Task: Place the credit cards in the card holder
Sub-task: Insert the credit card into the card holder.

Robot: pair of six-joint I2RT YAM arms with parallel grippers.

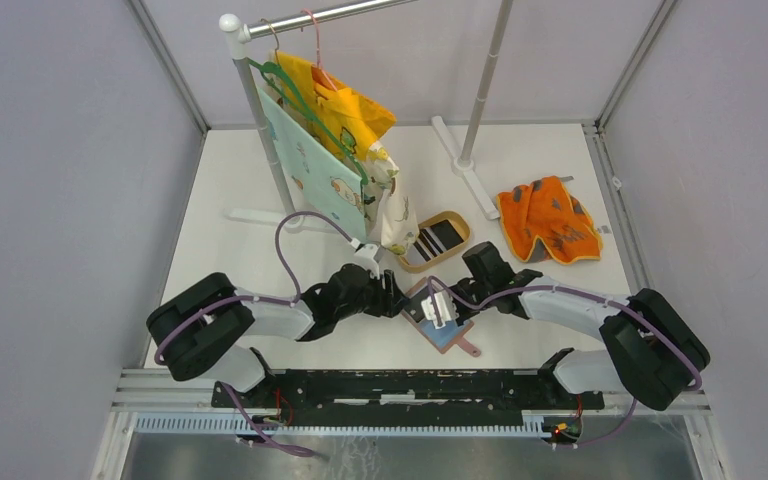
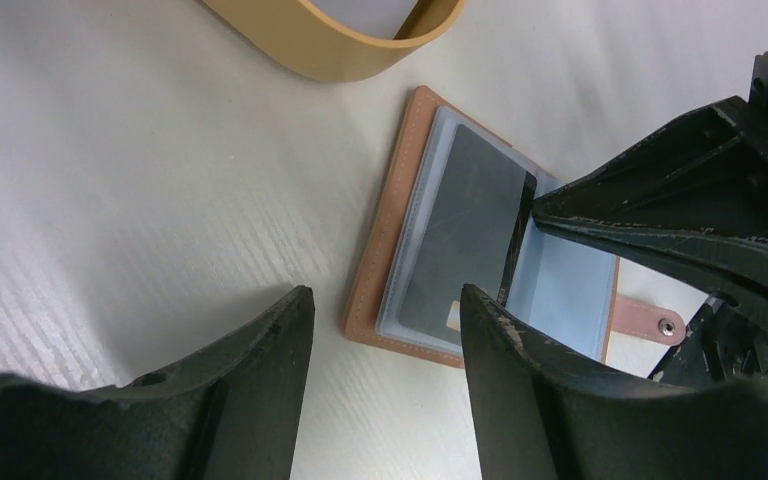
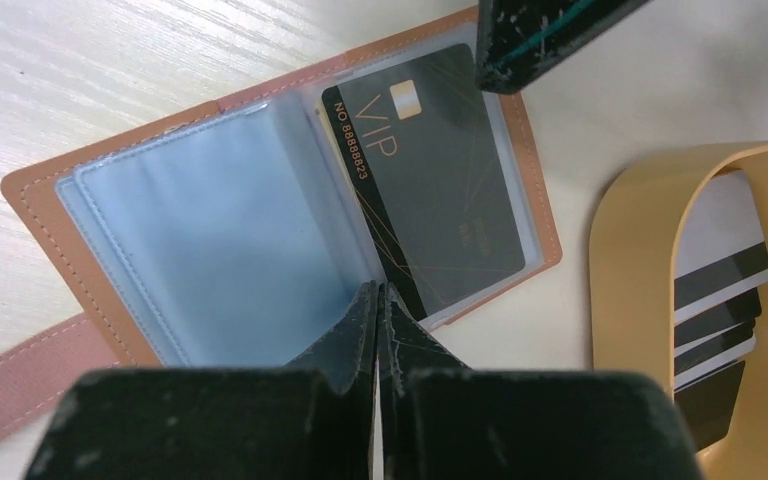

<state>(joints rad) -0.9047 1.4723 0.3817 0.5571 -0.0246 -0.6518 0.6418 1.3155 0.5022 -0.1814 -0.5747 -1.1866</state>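
Lying open, the card holder [image 3: 210, 240] sleeves a dark card [image 3: 440, 190] — right claw [image 3: 377, 300] shut at its edge, left claw [image 2: 385, 300] agape.

The left gripper [image 1: 397, 298] and right gripper [image 1: 440, 306] meet over the open reddish-brown leather card holder [image 1: 450, 336]. Just beyond it, a tan oval dish [image 1: 460, 222] holds striped plastic cards [image 1: 433, 240].

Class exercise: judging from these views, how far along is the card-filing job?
Done: the holder lies open, with one black card largely tucked in. In hand: the right gripper is shut at that card's edge; the left gripper hovers open. Left: several striped cards lie in the dish.
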